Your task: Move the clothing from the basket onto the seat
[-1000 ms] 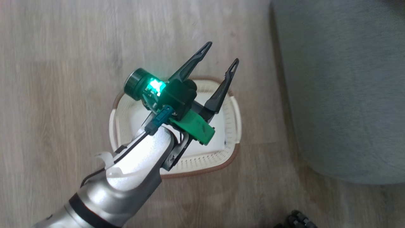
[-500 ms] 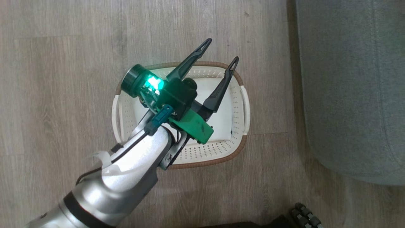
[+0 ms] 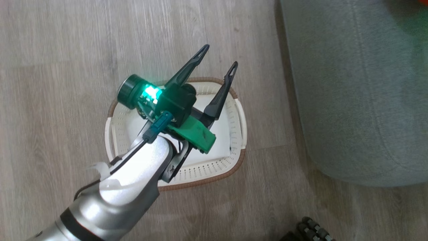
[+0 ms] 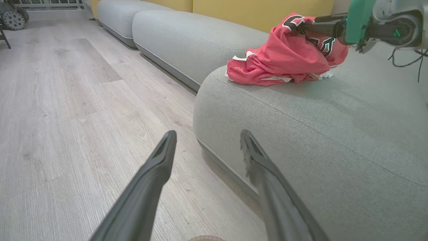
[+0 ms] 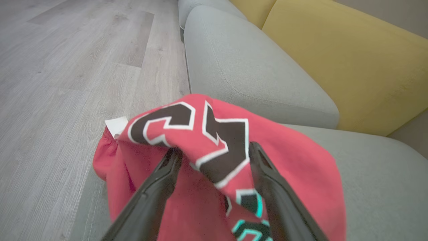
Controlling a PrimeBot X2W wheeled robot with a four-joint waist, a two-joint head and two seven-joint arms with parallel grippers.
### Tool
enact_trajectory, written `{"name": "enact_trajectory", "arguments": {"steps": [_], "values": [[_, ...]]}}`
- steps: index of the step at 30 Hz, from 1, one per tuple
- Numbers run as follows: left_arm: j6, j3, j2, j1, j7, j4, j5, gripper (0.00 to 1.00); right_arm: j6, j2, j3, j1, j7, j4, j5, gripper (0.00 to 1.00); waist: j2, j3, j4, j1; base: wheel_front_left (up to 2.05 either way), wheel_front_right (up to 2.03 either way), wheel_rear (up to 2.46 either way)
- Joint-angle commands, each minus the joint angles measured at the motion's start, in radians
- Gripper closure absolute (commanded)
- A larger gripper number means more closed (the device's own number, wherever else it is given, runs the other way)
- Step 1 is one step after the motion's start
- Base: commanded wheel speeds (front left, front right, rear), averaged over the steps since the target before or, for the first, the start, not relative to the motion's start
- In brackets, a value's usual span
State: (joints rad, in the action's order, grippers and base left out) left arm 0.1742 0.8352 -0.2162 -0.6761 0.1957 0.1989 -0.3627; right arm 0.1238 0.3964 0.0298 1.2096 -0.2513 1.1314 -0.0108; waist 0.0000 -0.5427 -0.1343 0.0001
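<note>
Head view first: the left gripper point(image 3: 219, 55) hangs right over the basket point(image 3: 238, 130), two dark fingers pointing off toward one o'clock, spread wide with nothing at all between them. The basket sits on the pale wood floor point(image 3: 67, 67), its white bottom showing bare around the arm. The seat point(image 3: 351, 100) lies near it at three o'clock, with a narrow strip of floor between the two. A black wheel point(image 3: 312, 229) peeks in at five o'clock along the bottom edge.

Over to the left wrist view, and there's the clothing point(image 4: 284, 60): up on the seat, a red heap at one o'clock, close to the cushion's rounded edge. The shorts point(image 4: 254, 72) with their white trim spill out on the nine o'clock side of the pile.

Now the right wrist view: the right gripper point(image 5: 215, 150) is right in that heap, fingers standing well apart, not pinched together. The jersey point(image 5: 234, 134) bunches across the gap, its black-and-white numbers draped over both fingertips and touching them, but the jaws are not closed on the cloth. A white label point(image 5: 116, 125) sticks out at nine o'clock of the jersey, and a yellow back cushion point(image 5: 334, 60) rises at two o'clock
</note>
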Motion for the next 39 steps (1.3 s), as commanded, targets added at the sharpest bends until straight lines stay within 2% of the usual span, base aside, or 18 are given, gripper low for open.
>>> {"name": "enact_trajectory", "arguments": {"steps": [1, 11, 20, 30, 39], "values": [[0.005, -0.033, -0.017, 0.006, 0.007, -0.035, -0.007, 0.0, 0.007, 0.008, -0.023, -0.036, -0.01, -0.036, -0.027, 0.0, 0.0, 0.028, -0.018, -0.0001, 0.0, 0.0, 0.0], [0.01, -0.052, -0.008, 0.053, 0.033, -0.006, -0.053, 0.0, 0.007, 0.049, -0.179, -0.174, -0.01, -0.127, -0.198, 0.0, 0.0, 0.138, -0.026, -0.0001, 0.0, 0.0, 0.0], [0.062, -0.139, -0.004, 0.132, 0.062, 0.011, -0.087, 0.0, 0.007, 0.078, -0.25, -0.287, -0.01, -0.311, -0.288, 0.0, 0.0, 0.26, 0.022, -0.0001, 0.0, 0.0, 0.0], [0.1, -0.285, -0.02, 0.291, 0.066, -0.023, -0.094, 0.0, 0.007, -0.026, -0.199, -0.469, -0.01, -0.509, -0.289, 0.0, 0.0, 0.387, 0.082, -0.0001, 0.0, 0.0, 0.0], [0.111, -0.427, -0.023, 0.482, 0.066, -0.071, -0.068, 0.0, 0.007, -0.179, -0.139, -0.7, -0.001, -0.712, -0.199, 0.0, 0.0, 0.484, 0.134, -0.0001, 0.0, 0.0, 0.0]]}}
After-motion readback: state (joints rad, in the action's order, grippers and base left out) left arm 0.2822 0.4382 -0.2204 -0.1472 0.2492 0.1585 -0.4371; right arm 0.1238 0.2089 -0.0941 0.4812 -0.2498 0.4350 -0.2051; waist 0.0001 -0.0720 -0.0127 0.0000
